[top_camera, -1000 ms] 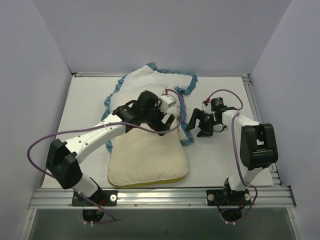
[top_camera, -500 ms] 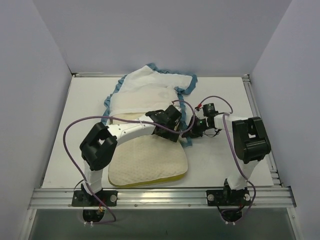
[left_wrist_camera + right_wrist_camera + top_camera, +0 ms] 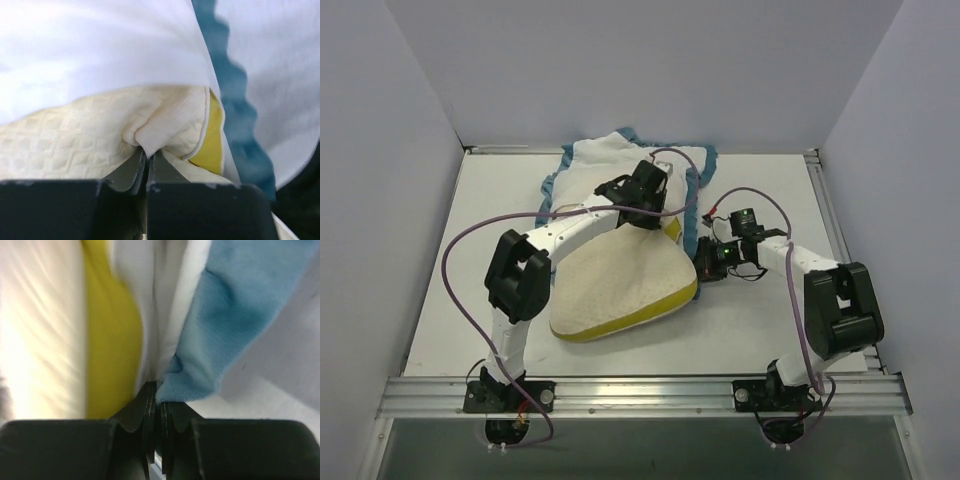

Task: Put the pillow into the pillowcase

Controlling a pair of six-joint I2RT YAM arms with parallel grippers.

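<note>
The cream, dimpled pillow point(image 3: 620, 285) lies slanted on the table, its yellow side band facing front right. Its far right corner point(image 3: 165, 120) is tucked under the pillowcase's white inside point(image 3: 100, 50). My left gripper point(image 3: 655, 215) is shut on a pinch of the pillow's cover point(image 3: 147, 142) at that corner. The pillowcase point(image 3: 610, 165) is bunched at the back, white side up, with teal ruffled trim point(image 3: 235, 305) round its edge. My right gripper point(image 3: 700, 266) is shut on the trim and white fabric point(image 3: 159, 390), right beside the pillow's yellow band point(image 3: 110, 340).
The white table point(image 3: 760, 330) has an aluminium rail point(image 3: 640, 392) along its near edge and plain walls on three sides. Purple cables point(image 3: 455, 290) loop off both arms. The right arm's elbow point(image 3: 840, 310) stands at the front right.
My left gripper has pushed the pillow's far right corner back under the pillowcase and then shut on it, so the pillow now slants. My right gripper has shut on the trim.
</note>
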